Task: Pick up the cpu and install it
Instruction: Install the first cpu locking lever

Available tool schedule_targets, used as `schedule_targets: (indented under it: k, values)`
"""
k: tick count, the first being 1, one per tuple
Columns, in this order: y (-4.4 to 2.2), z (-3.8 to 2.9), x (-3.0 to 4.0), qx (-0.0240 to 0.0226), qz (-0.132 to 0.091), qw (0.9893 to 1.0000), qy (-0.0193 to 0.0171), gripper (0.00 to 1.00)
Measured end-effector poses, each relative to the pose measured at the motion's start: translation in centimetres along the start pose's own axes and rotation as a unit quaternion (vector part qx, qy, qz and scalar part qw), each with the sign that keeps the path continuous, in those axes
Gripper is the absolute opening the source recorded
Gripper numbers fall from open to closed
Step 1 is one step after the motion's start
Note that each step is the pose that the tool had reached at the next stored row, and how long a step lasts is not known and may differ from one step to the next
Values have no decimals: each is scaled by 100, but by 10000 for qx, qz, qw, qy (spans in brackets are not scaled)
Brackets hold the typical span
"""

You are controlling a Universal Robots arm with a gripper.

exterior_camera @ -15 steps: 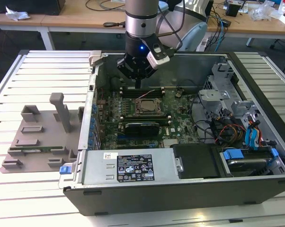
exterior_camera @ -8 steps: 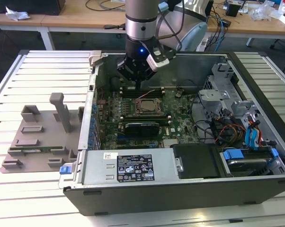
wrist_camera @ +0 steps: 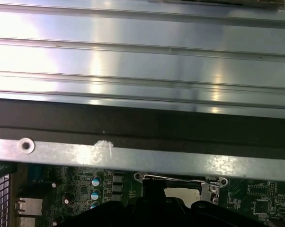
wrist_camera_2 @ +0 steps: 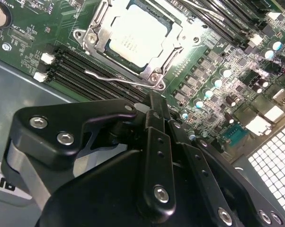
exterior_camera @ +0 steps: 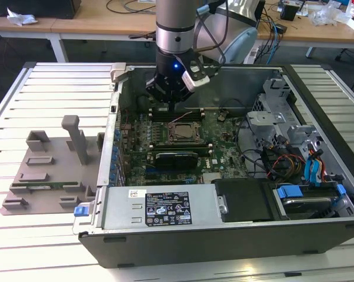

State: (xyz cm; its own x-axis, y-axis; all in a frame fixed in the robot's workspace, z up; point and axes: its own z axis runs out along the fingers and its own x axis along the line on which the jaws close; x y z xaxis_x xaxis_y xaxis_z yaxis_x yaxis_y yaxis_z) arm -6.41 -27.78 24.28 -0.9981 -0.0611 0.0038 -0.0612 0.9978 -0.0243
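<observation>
Slatted metal table (exterior_camera: pixel 53 88) carries open computer case (exterior_camera: pixel 224 235), grey fixture tray (exterior_camera: pixel 47 176).

arm (exterior_camera: pixel 176 26): silver-grey cylinder, black band, upper centre | blue light is seen at wrist | gripper (wrist_camera_2: pixel 154 142): matte black linkages, silver screw heads, lower frame

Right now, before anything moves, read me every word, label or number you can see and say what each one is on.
Nothing can be quoted reliably.
Black label on the power supply: print too small to read.
cpu lid: faint marks, too blurred to read.
Motherboard white lettering: tiny and cut off at the picture's edge.
White sticker in the second wrist view: mostly hidden, unreadable.
</observation>
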Motion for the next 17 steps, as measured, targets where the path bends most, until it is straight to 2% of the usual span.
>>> schedule_targets:
  k: [5, 8, 12, 17]
  values:
    - [1, 62, -11, 0, 0, 10000, 0, 11]
    - [9, 106, -71, -1, 0, 10000, 0, 11]
    - [13, 132, -94, -16, 0, 10000, 0, 11]
    - [50, 178, -167, -18, 0, 10000, -1, 11]
